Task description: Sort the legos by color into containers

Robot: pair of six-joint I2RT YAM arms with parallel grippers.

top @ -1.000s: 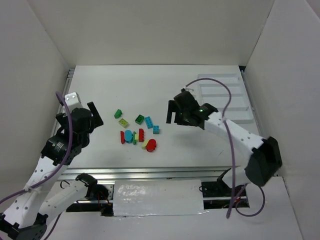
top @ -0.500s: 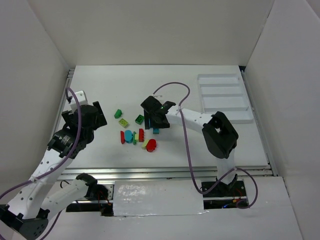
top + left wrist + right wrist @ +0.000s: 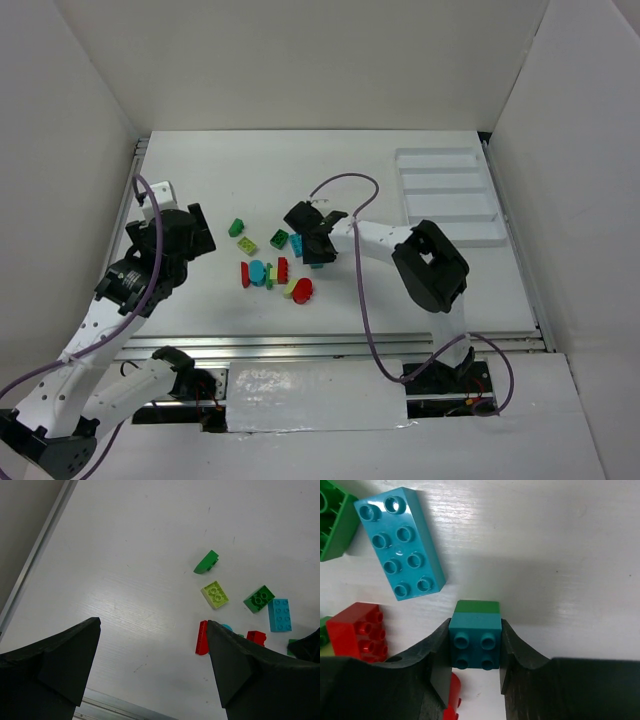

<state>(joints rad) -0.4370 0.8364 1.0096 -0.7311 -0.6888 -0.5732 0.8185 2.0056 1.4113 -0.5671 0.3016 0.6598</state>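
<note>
The legos lie in a loose pile mid-table: a green rounded one (image 3: 237,228), a yellow-green brick (image 3: 247,245), a dark green brick (image 3: 279,238), a long cyan brick (image 3: 400,542) and red bricks (image 3: 282,268). My right gripper (image 3: 475,647) is shut on a small cyan brick (image 3: 475,640) that sits on a green piece (image 3: 477,606), at the pile's right edge. My left gripper (image 3: 152,630) hangs open over bare table left of the pile, nothing between its fingers. The containers, a white tray (image 3: 450,205), stand at the far right.
White walls enclose the table on three sides. A red rounded lego (image 3: 303,290) and a cyan round one (image 3: 258,272) lie at the near side of the pile. A metal rail (image 3: 330,345) runs along the table's near edge.
My right arm swung left from beside the tray down to the pile, and its jaws closed onto the small cyan brick. The left arm shifted only slightly and stayed open.
</note>
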